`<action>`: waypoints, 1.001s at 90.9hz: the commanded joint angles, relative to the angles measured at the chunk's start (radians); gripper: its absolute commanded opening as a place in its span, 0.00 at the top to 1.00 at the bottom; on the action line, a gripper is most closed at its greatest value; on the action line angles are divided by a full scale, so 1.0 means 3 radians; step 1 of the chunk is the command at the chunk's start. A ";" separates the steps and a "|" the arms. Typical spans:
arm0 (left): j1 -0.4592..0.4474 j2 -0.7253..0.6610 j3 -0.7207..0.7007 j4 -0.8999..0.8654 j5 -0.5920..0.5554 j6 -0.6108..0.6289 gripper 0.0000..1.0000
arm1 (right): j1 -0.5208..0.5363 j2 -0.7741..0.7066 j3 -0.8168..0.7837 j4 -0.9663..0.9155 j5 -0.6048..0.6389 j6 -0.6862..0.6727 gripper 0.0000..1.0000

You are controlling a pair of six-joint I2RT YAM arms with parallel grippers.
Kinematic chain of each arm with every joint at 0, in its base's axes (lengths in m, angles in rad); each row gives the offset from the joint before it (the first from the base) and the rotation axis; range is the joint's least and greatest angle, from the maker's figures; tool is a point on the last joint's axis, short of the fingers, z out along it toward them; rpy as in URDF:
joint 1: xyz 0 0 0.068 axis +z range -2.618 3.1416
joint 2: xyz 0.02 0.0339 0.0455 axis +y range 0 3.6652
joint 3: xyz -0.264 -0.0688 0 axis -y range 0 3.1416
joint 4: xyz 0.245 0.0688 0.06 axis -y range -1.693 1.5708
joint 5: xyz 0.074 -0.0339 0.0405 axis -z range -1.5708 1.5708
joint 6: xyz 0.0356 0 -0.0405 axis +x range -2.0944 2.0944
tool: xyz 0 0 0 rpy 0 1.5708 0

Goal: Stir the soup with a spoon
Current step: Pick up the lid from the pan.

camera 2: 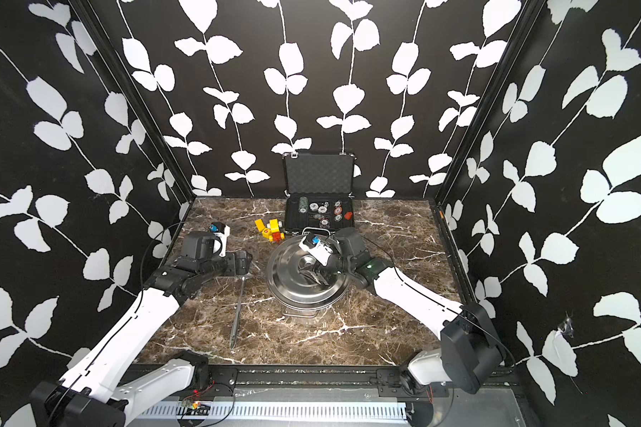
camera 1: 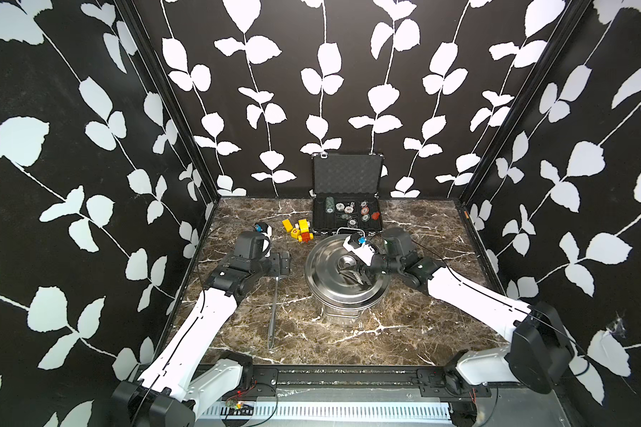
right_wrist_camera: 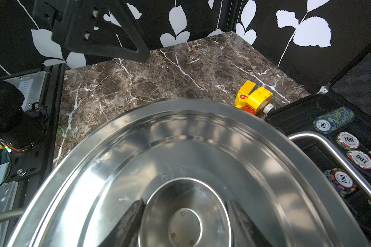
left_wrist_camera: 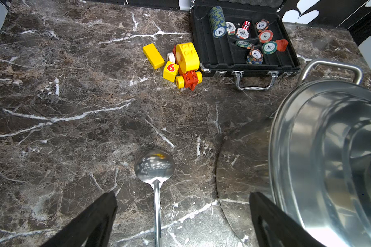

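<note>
Marbled surface [camera 1: 404, 332]: my left tool [left_wrist_camera: 183, 194] hangs wide open and empty over the spoon [left_wrist_camera: 154, 166], which lies flat near the soup pot [camera 1: 339, 314]. Further along, my right tool [right_wrist_camera: 185, 202] straddles the knob [right_wrist_camera: 185, 226] of the lid [camera 1: 322, 258], half closed (I can't tell if it grips). A shallow pinch on slick steel could drop the lid onto the spoon.

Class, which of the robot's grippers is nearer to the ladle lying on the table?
The left. The left gripper hangs open above the bowl end of the ladle; the right gripper is off over the pot lid, straddling its knob.
</note>
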 commanded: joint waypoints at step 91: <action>-0.0008 -0.0085 -0.0103 0.0082 -0.0026 0.0058 0.01 | 0.0514 0.0778 0.2148 -0.3102 0.1262 0.0142 0.21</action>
